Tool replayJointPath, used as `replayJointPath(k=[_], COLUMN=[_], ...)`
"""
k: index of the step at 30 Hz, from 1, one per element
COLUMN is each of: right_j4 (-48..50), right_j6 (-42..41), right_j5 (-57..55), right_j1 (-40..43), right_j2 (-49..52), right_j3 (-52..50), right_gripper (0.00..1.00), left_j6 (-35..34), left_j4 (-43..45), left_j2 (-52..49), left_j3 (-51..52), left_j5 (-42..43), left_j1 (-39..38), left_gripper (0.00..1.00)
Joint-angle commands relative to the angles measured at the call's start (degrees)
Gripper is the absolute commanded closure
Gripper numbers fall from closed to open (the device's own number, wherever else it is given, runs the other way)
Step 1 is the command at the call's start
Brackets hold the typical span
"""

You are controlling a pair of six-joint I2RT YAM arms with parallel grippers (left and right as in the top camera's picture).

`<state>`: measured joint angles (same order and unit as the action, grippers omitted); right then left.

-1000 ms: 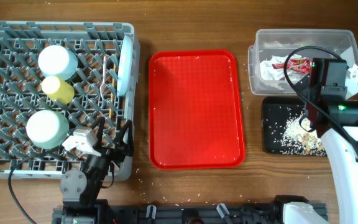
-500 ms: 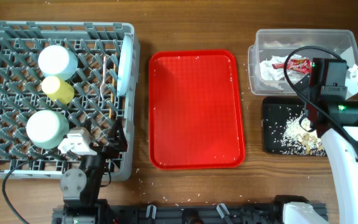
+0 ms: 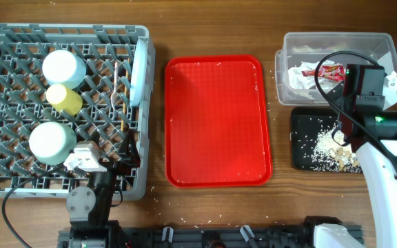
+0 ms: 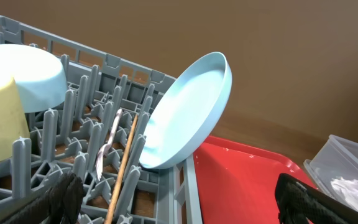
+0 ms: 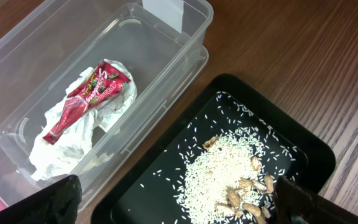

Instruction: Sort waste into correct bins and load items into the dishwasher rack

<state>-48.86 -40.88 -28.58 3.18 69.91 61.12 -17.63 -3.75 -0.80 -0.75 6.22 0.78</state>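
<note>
Red-and-white wrapper atop crumpled napkin inside clear tub; rice scraps in black tray beside it. Blue plate on edge in grey rack, fork and chopstick alongside; left pincer apart over rack's edge, right pincer apart above tub and tray.

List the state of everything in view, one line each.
Plate, on edge in the rack, leaning.
Bowl, upside down in rack.
Second bowl, upside down in rack.
Cup, in rack beside bowl.
Fork, lying in rack.
Chopstick, lying beside fork.
Wrapper, on napkin in clear tub.
Rice, piled in black tray.
Left gripper, open.
Right gripper, open.
</note>
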Motion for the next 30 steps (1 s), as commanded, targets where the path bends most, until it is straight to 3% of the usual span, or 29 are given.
replayJointPath(k=[1,15,24,30], right_j4=[-0.02,-0.02,0.87,35.45], right_j6=[0.37,0.37,0.44,17.55], right_j5=[-0.98,-0.98,3.02,26.99], right_j1=[0.07,0.07,0.07,0.07], right_j2=[0.07,-0.37,-15.21,-33.7], right_j3=[0.13,0.13,-2.97,-30.08], right_gripper=[0.0,0.0,0.0,0.0], left_j6=[1.14,1.14,1.14,1.14], left_j4=[-0.17,-0.17,-0.17,-0.17], left_j2=[0.52,0.52,0.52,0.52], left_j3=[0.44,0.44,0.44,0.44], left_j5=[-0.74,-0.74,-0.74,-0.74], left_j1=[0.35,0.35,0.35,0.35], left_gripper=[0.0,0.0,0.0,0.0])
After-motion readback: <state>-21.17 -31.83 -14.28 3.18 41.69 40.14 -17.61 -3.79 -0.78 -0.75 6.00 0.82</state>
